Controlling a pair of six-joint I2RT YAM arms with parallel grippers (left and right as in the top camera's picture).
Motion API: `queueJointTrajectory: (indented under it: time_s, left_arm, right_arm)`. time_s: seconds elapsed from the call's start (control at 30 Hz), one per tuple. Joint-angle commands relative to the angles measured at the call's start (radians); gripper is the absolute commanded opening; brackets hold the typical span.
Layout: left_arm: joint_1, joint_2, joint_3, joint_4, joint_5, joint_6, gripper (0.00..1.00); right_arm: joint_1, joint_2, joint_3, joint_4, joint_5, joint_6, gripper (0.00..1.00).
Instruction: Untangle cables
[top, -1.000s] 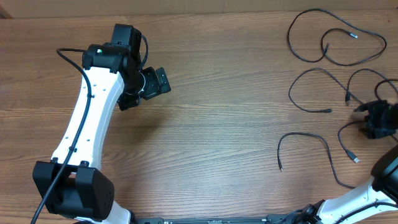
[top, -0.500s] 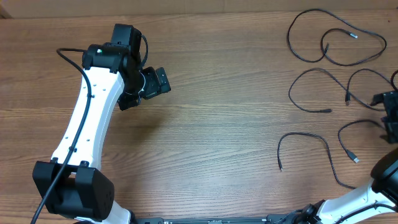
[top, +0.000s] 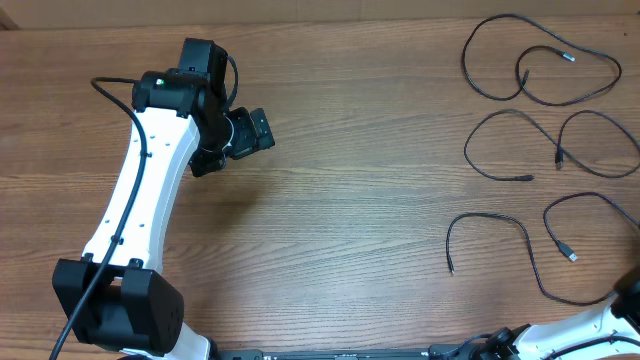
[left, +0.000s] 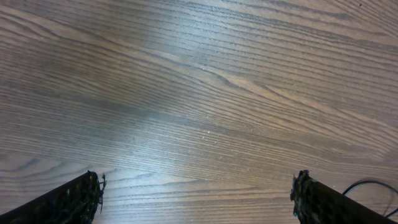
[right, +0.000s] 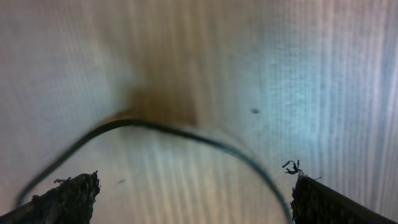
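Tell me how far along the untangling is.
Done, apparently: the cables lie spread on the table's right side, mostly apart, though the top one seems to cross itself. In hand: nothing. Both claws are open, the right claw above one cable, the left claw over plain tabletop. Left: that crossing, perhaps.

**Left arm** (top: 140, 190): white link with small dark screws, black joints, a black base block (top: 120, 310) and a green light (top: 160, 76). A thick black cable (top: 118, 87) runs along it.
**Right arm** (top: 580, 322): white link, black joint.
**Jaws:** black fingertips (left: 68, 202), rough and frayed at the edges.
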Motion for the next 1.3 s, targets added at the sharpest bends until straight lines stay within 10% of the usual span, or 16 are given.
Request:
queueJointTrajectory:
  time_s: [0.0,0.23,0.7,1.03,1.27]
  left_arm:
    - [0.0,0.008,0.0,0.009,-0.014,0.02,1.0]
    - [0.0,0.008,0.001,0.013,-0.014,0.02,1.0]
    - [0.0,0.008,0.0,0.011,-0.014,0.02,1.0]
    - [0.0,0.008,0.0,0.006,-0.013,0.032,1.0]
    - [0.0,0.008,0.0,0.006,-0.013,0.031,1.0]
  right_arm:
    - [-0.026,0.01,-0.05,0.012,0.007,0.012,1.0]
    - [-0.025,0.01,-0.15,0.097,-0.109,-0.054,0.96]
    - [-0.025,0.01,-0.242,0.171,-0.103,-0.055,0.55]
    - [-0.025,0.01,-0.23,0.262,-0.223,-0.107,0.59]
    - [-0.024,-0.01,-0.051,0.087,-0.231,-0.093,0.82]
